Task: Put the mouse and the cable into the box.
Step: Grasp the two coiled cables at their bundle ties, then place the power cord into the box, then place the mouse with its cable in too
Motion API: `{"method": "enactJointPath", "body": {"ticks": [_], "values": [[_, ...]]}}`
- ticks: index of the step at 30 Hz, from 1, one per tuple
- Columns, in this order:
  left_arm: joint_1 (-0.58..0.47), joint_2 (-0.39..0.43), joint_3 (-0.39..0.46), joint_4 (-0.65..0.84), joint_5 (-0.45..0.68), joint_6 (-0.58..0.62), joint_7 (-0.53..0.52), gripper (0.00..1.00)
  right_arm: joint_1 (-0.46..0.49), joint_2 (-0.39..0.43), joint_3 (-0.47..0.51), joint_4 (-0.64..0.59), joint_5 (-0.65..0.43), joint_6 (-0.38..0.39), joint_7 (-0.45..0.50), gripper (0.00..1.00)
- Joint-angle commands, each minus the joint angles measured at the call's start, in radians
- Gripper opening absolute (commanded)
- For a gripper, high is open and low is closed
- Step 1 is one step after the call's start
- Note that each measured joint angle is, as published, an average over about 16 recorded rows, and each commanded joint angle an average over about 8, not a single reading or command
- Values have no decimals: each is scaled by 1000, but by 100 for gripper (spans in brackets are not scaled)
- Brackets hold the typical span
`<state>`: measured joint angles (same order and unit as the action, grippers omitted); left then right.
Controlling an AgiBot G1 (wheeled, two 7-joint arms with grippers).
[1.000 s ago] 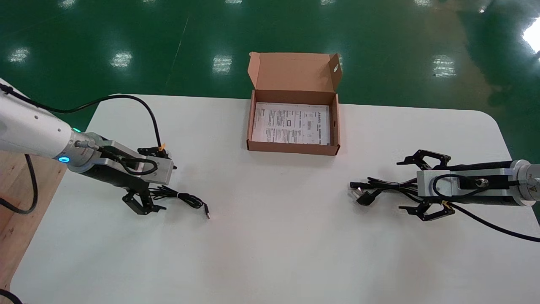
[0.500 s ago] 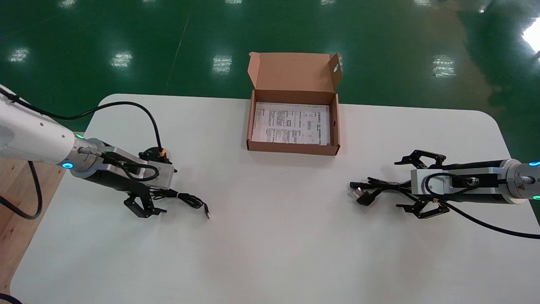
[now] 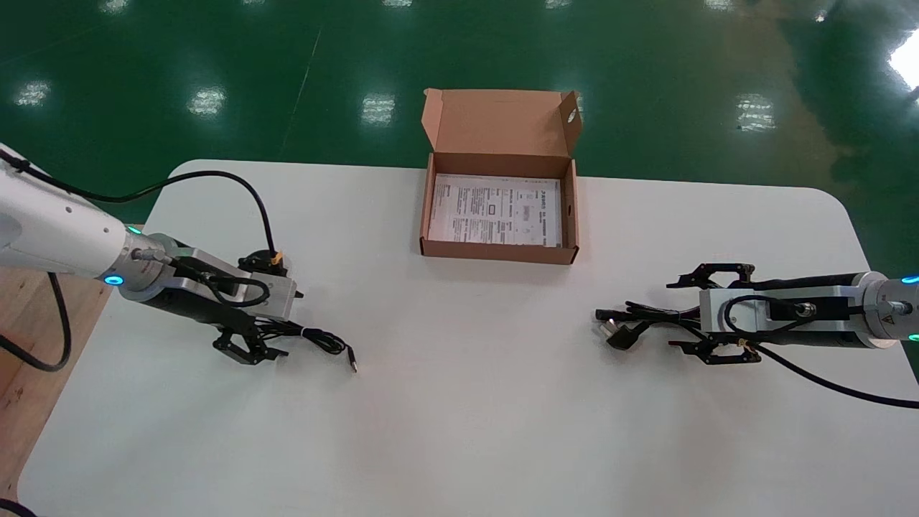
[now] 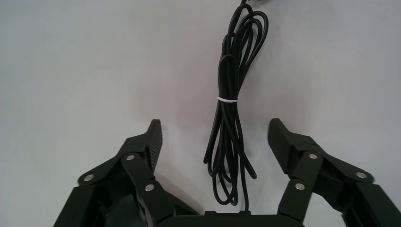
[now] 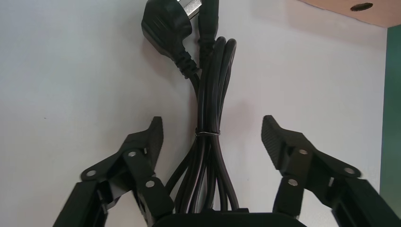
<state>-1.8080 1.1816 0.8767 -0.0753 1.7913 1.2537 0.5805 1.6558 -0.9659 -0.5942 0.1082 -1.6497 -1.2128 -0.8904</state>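
Note:
An open cardboard box with a printed sheet inside stands at the back middle of the table. A thin black cable bundle with a USB plug lies at the left. My left gripper is open and straddles it. In the left wrist view the thin cable, tied with a white band, runs between the fingers of the left gripper without touching them. The mouse body shows partly beneath the left gripper. At the right, my open right gripper straddles a thick power cable. The wrist view shows that power cable and its plug between the fingers of the right gripper.
The white table ends in rounded corners at the back. Green floor lies beyond it and a wooden surface sits at the left. A corner of the box shows in the right wrist view.
Both grippers have sunk closer to the table over their cable bundles. The right one has shifted slightly toward the plug. Neither cable has moved.

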Motion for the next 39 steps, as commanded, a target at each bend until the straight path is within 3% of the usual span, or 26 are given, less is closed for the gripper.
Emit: {"method": "enactJointPath", "body": {"ticks": [1,25,31,39], "values": [[0,-1,0,-1,0,1,0,0,-1,1,0,1,1,-1,0,0],[-38,-23,-17,-38,-24,10,33,0,9,9,9,10,13,-13,0,0],[-100,-131,-145,-134,-201,-4,140,0,75,10,37,-9,50,-4,81,0],[-124,-216,-323,-262,-438,-106,218,0,139,-134,72,1,94,200,124,0]]}}
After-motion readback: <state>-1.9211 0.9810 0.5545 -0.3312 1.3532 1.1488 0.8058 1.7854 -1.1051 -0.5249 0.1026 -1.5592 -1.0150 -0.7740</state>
